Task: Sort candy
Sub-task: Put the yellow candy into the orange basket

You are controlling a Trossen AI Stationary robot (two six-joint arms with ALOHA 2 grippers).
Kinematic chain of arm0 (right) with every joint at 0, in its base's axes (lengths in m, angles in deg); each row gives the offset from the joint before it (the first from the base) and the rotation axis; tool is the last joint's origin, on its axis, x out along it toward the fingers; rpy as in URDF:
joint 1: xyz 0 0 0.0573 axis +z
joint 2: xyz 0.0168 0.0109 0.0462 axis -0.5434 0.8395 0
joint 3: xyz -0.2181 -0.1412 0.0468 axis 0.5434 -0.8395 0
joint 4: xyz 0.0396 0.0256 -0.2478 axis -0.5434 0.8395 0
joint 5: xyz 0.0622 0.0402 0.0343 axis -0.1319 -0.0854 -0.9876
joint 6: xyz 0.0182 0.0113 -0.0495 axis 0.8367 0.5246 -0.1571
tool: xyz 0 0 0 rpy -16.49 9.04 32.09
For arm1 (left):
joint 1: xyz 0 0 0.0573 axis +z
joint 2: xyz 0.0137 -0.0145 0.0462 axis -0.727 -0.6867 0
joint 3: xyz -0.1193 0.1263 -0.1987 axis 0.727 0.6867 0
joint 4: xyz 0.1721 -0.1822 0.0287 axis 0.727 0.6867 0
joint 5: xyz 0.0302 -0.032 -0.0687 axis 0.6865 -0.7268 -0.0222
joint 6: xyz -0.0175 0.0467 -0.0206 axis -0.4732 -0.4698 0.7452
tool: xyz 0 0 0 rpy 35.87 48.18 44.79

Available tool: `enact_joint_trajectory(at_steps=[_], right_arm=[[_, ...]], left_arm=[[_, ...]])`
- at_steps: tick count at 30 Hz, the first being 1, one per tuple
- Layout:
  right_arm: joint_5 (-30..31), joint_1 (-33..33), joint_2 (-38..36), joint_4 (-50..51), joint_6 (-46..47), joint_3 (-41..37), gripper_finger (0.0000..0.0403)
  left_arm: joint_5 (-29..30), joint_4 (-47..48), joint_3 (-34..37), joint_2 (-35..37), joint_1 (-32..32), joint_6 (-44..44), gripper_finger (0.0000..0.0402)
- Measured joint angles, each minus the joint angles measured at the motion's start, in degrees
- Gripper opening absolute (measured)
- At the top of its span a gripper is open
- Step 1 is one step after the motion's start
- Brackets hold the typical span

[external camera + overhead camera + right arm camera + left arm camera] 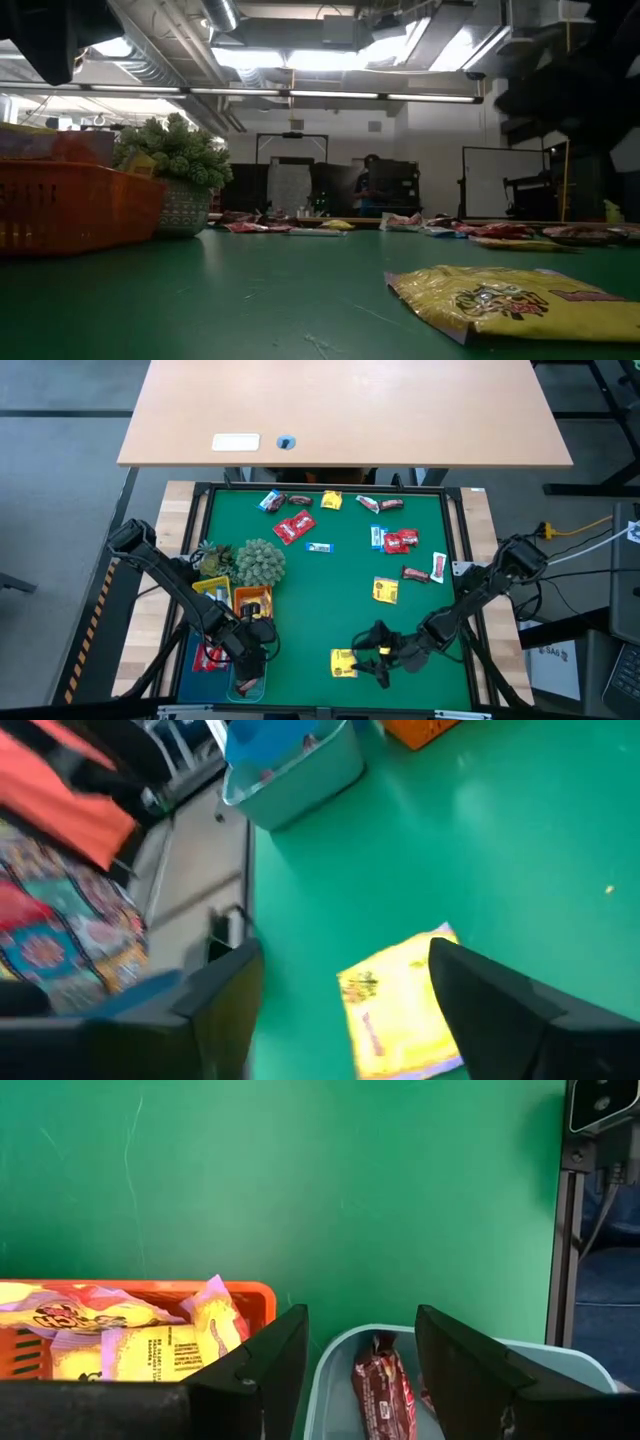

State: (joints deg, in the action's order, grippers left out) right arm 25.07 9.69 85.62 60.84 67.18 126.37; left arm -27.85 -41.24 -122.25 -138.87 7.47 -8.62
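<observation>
Candy lies scattered over the far half of the green mat: red packets (295,528), yellow packets (385,590), a blue-white wrapper (319,547) and a brown bar (415,574). One yellow packet (343,663) (400,1010) lies flat near the front edge. My right gripper (372,658) (345,960) hovers open just right of and above it. My left gripper (250,650) (360,1330) stands open above the teal tray (335,1355), where a brown bar (385,1395) lies. The orange tray (262,1292) beside it holds yellow packets (150,1350).
Four small trays stand at the near left: yellow (212,588), orange (252,600), blue (208,658) with a red packet, and teal (248,685). A spiky plant ball (260,562) sits behind them. The mat's middle is bare. A wooden table (340,410) lies beyond.
</observation>
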Motion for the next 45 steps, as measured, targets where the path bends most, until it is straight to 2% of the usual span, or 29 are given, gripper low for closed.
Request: enact_joint_trajectory(at_steps=[4, 9, 14, 21, 26, 35, 39, 45], right_arm=[[-0.13, 0.09, 2.31, 0.63, -9.06, 0.71, 0.0296], [0.07, 0.13, 7.77, 0.76, -22.87, 4.78, 0.0288], [0.5, 0.11, 12.56, 4.6, -30.47, 10.23, 0.0279], [0.17, 0.05, 16.44, 20.0, -30.78, 16.83, 0.0278], [-3.6, 0.0, 17.79, 20.56, -29.57, 17.25, 0.0277], [-4.09, -0.66, 18.29, 23.19, -25.37, 17.47, 0.0275], [-4.82, -1.07, 18.29, 23.3, -25.37, 17.44, 0.025], [-5.01, -1.55, 18.33, 23.35, -25.44, 17.32, 0.0185]], left_arm=[[-0.08, 0.0, 0.0, 0.0, -0.02, 0.0, 0.0179], [-0.08, 0.0, 0.0, 0.0, -0.02, -0.01, 0.0179], [-0.08, 0.0, 0.0, 0.0, 0.0, -0.01, 0.0179], [0.11, -0.01, 0.0, 0.0, 0.0, -0.02, 0.0179], [0.29, -0.01, 0.0, -0.02, 0.0, -0.01, 0.0179], [0.35, -0.07, 0.0, -0.02, 0.0, -0.02, 0.0179], [0.57, -0.18, 0.0, -0.02, -0.02, -0.02, 0.0179], [0.61, -0.59, 0.0, -0.02, -0.02, -0.02, 0.0179]])
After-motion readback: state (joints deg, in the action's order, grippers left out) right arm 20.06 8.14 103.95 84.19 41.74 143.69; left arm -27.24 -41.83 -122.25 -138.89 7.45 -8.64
